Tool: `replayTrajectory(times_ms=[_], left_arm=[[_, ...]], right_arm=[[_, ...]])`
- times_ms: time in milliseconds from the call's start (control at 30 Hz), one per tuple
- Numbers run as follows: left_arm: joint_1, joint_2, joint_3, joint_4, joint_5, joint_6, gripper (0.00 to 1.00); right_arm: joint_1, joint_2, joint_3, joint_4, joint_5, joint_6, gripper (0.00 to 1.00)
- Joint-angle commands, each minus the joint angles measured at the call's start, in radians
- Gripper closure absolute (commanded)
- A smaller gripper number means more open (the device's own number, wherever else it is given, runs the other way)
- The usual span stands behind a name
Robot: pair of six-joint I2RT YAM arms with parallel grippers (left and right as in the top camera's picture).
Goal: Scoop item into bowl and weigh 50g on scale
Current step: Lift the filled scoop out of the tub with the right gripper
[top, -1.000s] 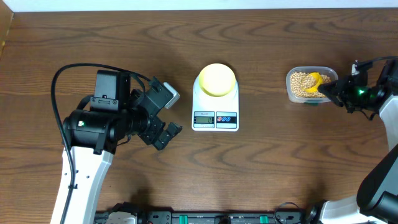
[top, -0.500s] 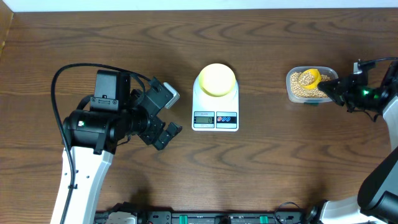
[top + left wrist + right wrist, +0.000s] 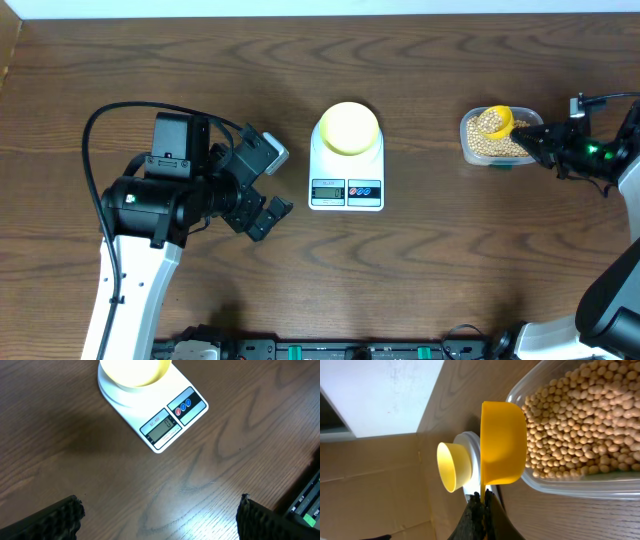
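Left gripper [image 3: 159,512] hangs over bare bench [image 3: 120,70], low and to the left of the scale [image 3: 346,172]. Its fingers stand wide apart at the two bottom corners of the left wrist view, with nothing between them. It has no part in the scooping at this point.

At the middle of the bench the scale lies flat with the bowl [image 3: 347,128] set on its round platform. From above the bowl looks plain yellow inside. The display [image 3: 161,428] seems to read zero, though the digits are small.

Further right stands the clear tub [image 3: 467,152], filled with the beans [image 3: 482,138]. The yellow scoop [image 3: 502,445] is at the tub's far edge, over the beans. It carries a load of beans, though its inside does not show in the right wrist view, only in the overhead one. The right gripper [image 3: 481,512] is closed tight on the scoop's thin handle, reaching in from the right side of the bench.

As I judge it, the task is barely begun. The bowl is in place and the scale appears zeroed, but no beans have reached the bowl. What remains is to carry scoopfuls across from the tub to the bowl, tip them in, and trim the amount until the display shows 50g.
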Motion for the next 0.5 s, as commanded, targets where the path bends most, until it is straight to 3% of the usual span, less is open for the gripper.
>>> replayTrajectory(times_ms=[0,467], left_arm=[[0.003,-0.002,-0.003,-0.002,-0.006,0.006,0.0],[0.003,-0.002,-0.003,-0.002,-0.006,0.006,0.0]], right_arm=[[-0.011,0.009,-0.004,0.0,-0.058,0.024,0.99],[0.035,0.008,-0.004,0.011,-0.091,0.062,0.99]])
